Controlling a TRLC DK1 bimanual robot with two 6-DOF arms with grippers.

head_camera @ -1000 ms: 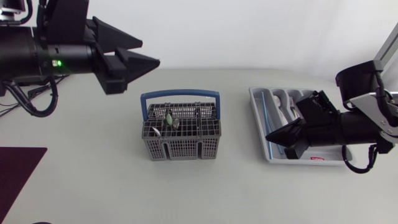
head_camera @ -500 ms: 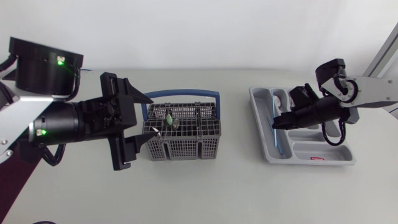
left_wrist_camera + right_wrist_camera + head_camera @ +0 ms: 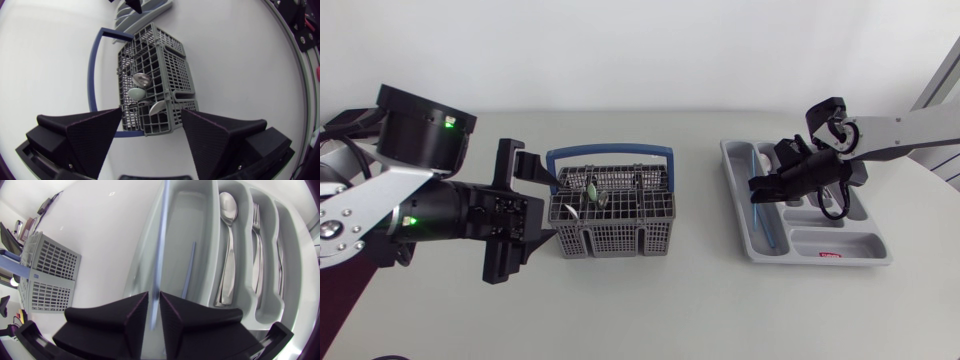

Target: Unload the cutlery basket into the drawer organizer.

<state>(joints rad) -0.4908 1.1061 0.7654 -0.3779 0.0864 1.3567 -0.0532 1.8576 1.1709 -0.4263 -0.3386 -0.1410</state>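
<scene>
Tray (image 3: 840, 250) at right, basket (image 3: 610, 242) centre, well apart. Your left gripper (image 3: 151, 112) gapes wide at basket's end. Spoons (image 3: 141, 79) inside, bowls up: likely light, stiff, slick, so pinch at neck. Right gripper (image 3: 154, 296) slightly open above thin utensil (image 3: 161, 240) in tray's outer slot.

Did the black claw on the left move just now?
Yes. The left arm has come down toward the table's near edge; its jaws, earlier off the basket's far left corner, now stand open at the basket's left side.
</scene>
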